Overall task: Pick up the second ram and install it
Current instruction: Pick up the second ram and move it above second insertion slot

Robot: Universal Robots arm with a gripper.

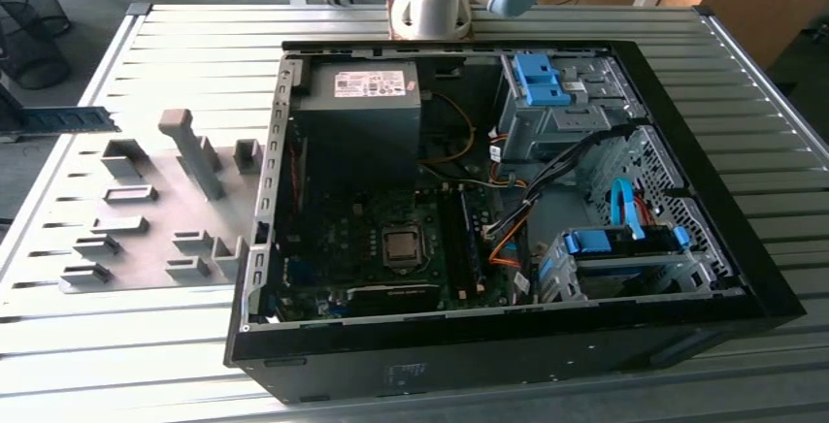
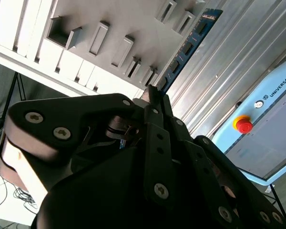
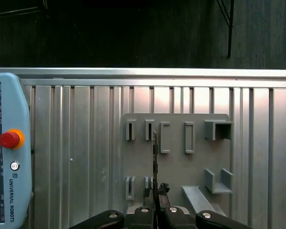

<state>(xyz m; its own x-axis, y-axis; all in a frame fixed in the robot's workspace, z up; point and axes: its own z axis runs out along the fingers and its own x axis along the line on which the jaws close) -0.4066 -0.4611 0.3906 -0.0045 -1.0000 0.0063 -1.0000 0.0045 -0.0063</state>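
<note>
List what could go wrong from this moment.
1. The claw grips the second ram at one end, so the long stick could tilt or slip.
2. In the exterior view, loose cables lie beside the memory slots inside the case; the ram might snag them.

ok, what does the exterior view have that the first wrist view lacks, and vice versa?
Exterior view's own: the open PC case with its motherboard, power supply and blue drive-bay clips, plus the arm base.

First wrist view's own: the teach pendant with its red stop button, and the gripper shut on the second ram, seen edge-on.

Shared: the second ram, the grey fixture plate and the slatted metal table.
</note>
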